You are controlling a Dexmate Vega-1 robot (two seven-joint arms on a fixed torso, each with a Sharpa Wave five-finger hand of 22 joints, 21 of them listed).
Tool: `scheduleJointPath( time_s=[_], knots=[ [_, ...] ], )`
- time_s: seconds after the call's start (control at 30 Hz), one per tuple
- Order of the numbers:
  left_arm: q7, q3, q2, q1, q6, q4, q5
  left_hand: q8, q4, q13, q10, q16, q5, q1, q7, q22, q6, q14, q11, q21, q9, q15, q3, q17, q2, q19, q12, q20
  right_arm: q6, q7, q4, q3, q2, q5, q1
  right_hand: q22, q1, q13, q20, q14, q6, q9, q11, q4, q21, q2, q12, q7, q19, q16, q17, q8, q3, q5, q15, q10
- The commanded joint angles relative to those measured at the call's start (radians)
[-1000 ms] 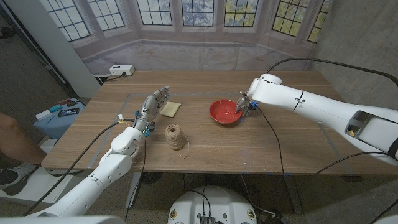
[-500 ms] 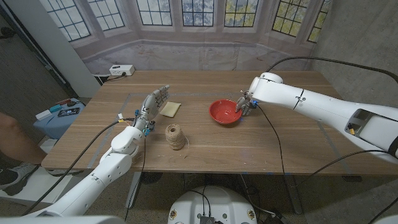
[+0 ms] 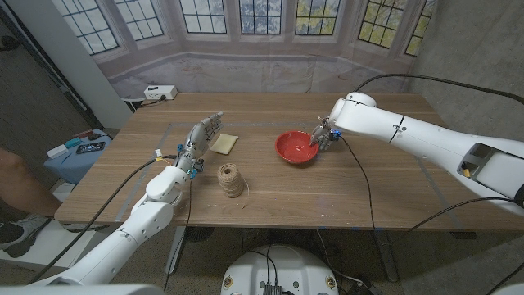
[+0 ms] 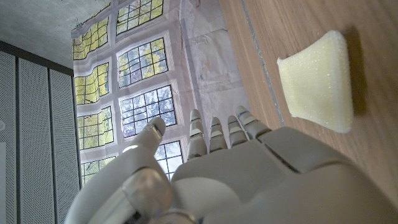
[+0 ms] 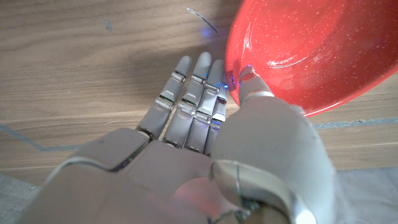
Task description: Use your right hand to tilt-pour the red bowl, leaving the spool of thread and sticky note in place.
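Note:
The red bowl sits right of the table's middle and looks empty. My right hand is letting go of its right rim. In the right wrist view the thumb lies inside the red bowl and the fingers are beside it, above the wood. The spool of thread stands upright near the front. The yellow sticky note lies behind it, just right of my left hand, which stands with fingers straight and holds nothing. The left wrist view shows the sticky note beyond my left hand.
A white power strip lies at the table's back left corner. A blue box stands off the table's left side, with a person's leg at the picture's left edge. A black cable hangs from my right arm across the table.
My right arm has lifted and shifted slightly to the right, its hand still on the bowl's rim. The left hand, spool and sticky note have not moved.

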Motion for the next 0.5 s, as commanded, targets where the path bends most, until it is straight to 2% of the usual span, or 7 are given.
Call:
scheduleJointPath(
  time_s=[0.03, 0.17, 0.47, 0.5],
  knots=[
    [-0.003, -0.006, 0.006, 0.002, 0.001, 0.004, -0.005, 0.000, -0.002, 0.002, -0.001, 0.000, 0.004, 0.012, -0.005, 0.002, 0.005, -0.003, 0.001, -0.005, 0.006, 0.003, -0.002, 0.003, 0.000, -0.007, 0.000, -0.001, 0.012, -0.021, -0.024, 0.050, -0.011, 0.019, -0.025, 0.004, -0.017, -0.010, 0.011, -0.023, -0.011, -0.005, 0.020, 0.006, -0.008, 0.001, -0.026, -0.001, -0.011, -0.011, -0.012, 0.003, -0.002, 0.004, 0.018, -0.037],
    [-0.005, -0.007, 0.007, -0.001, 0.003, 0.005, -0.007, 0.000, -0.003, 0.002, -0.001, 0.000, 0.004, 0.012, -0.007, 0.002, 0.004, -0.004, 0.000, -0.004, 0.006, 0.002, -0.002, 0.002, 0.000, -0.007, 0.001, -0.001, 0.020, -0.029, -0.027, 0.071, -0.013, 0.028, -0.035, 0.004, -0.028, -0.023, 0.020, -0.052, -0.016, -0.009, 0.028, 0.007, -0.014, -0.003, -0.048, 0.000, -0.019, -0.025, -0.037, 0.006, -0.002, 0.003, 0.030, -0.060],
    [-0.014, -0.003, 0.009, -0.015, 0.011, 0.007, -0.006, -0.001, -0.003, 0.002, 0.001, 0.000, 0.004, 0.014, -0.007, 0.002, 0.004, -0.003, 0.000, -0.005, 0.006, 0.003, -0.003, 0.003, 0.001, -0.008, 0.003, -0.001, 0.030, -0.044, -0.043, 0.114, -0.025, 0.046, -0.059, 0.004, -0.053, -0.041, 0.031, -0.077, -0.017, -0.015, 0.044, 0.016, -0.022, -0.001, -0.077, 0.001, -0.030, -0.029, -0.074, 0.011, -0.003, 0.003, 0.056, -0.086],
    [-0.013, -0.003, 0.010, -0.016, 0.013, 0.006, -0.004, -0.001, -0.003, 0.002, 0.002, 0.000, 0.004, 0.014, -0.007, 0.002, 0.004, -0.004, 0.001, -0.004, 0.006, 0.002, -0.003, 0.003, 0.000, -0.007, 0.004, -0.002, 0.034, -0.043, -0.042, 0.120, -0.027, 0.050, -0.061, 0.004, -0.060, -0.050, 0.033, -0.080, -0.019, -0.018, 0.061, 0.016, -0.025, -0.001, -0.096, 0.002, -0.034, -0.026, -0.090, 0.012, -0.002, 0.004, 0.059, -0.110]
  ],
)
